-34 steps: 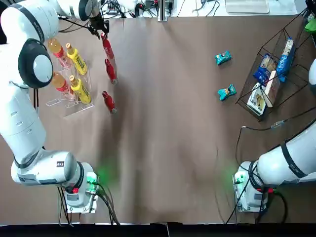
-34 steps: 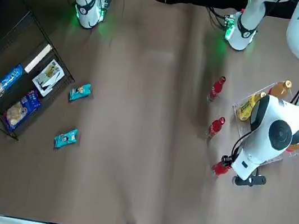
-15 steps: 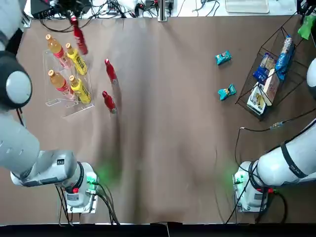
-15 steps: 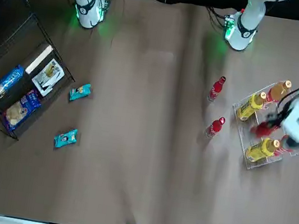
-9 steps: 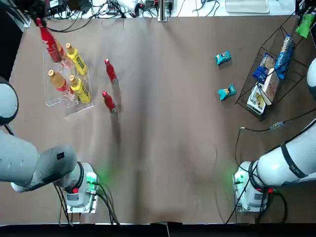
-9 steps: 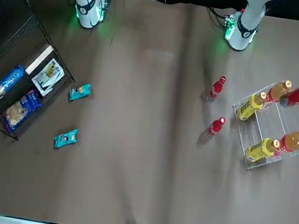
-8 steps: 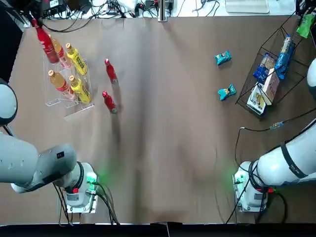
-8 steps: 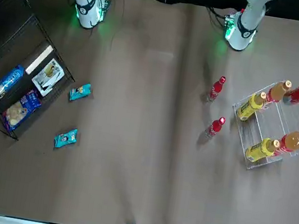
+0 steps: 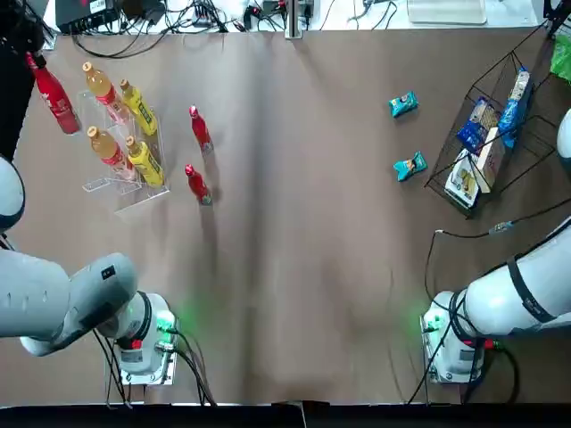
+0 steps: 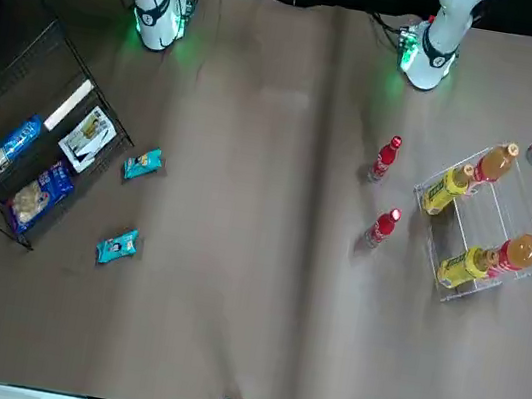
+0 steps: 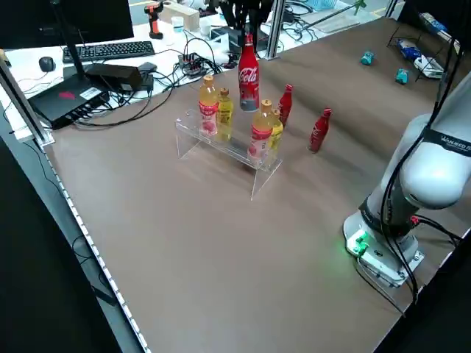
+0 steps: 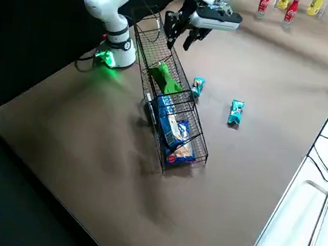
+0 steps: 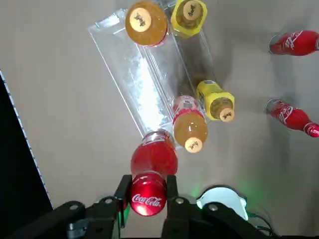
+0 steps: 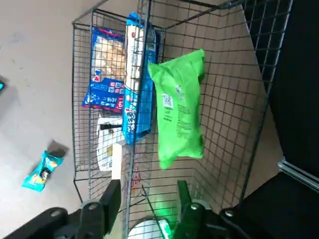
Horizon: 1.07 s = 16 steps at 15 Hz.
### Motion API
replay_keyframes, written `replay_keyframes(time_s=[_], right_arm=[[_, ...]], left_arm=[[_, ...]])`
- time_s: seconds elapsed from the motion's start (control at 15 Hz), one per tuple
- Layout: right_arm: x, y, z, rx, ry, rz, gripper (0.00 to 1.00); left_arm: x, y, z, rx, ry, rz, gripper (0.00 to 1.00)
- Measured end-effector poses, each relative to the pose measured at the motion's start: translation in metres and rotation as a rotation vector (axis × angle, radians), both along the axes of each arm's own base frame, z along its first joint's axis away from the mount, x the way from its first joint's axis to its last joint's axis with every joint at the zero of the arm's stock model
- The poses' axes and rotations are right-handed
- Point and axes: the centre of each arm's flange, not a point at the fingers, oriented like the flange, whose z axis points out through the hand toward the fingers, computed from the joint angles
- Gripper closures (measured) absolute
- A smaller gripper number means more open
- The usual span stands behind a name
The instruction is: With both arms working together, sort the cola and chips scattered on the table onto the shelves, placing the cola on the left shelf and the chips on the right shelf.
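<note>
Top view shows the left gripper clamped on one cola bottle just beside the left shelf, unplaced; two colas and two teal chips remain on the table. The right gripper, fingers spread, hangs above the green packet lying in the right shelf.

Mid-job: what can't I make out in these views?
Left jaws: cropped by the edge in top and front views; the left wrist and left side views show them shut on the cap of the held cola.
Green chips: mostly cropped by the top view's right edge.
Blue and white packs: print too small.
</note>
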Motion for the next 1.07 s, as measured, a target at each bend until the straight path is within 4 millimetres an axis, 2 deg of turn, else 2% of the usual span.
replay_keyframes(time_s=[0.13,0.2,0.27,0.47,0.6,0.87,0.93,1.07], right_arm=[[0.002,0.007,-0.001,0.021,-0.005,0.003,0.46],[0.007,0.017,-0.007,0.077,-0.024,-0.03,0.46],[0.011,0.023,-0.013,0.116,-0.037,-0.055,0.46],[0.036,0.04,-0.051,0.163,-0.065,-0.157,0.45],[0.056,0.062,-0.096,0.135,-0.046,-0.229,0.42],[0.086,0.13,-0.219,0.065,-0.007,-0.317,0.39],[0.092,0.144,-0.244,0.061,-0.027,-0.354,0.38],[0.105,0.162,-0.275,0.064,-0.09,-0.432,0.35]], left_arm=[[0.004,-0.001,-0.022,-0.002,0.008,-0.008,0.68],[0.005,0.004,-0.046,0.0,0.0,-0.004,0.68],[0.004,0.008,-0.058,0.003,-0.007,0.001,0.68],[-0.008,0.014,-0.088,0.014,-0.024,0.013,0.68],[-0.015,0.011,-0.099,0.019,-0.024,0.011,0.68],[-0.024,0.008,-0.116,0.011,-0.011,0.012,0.68],[-0.025,0.007,-0.12,0.003,-0.009,0.015,0.68],[-0.028,0.01,-0.125,-0.005,-0.003,0.025,0.68]])
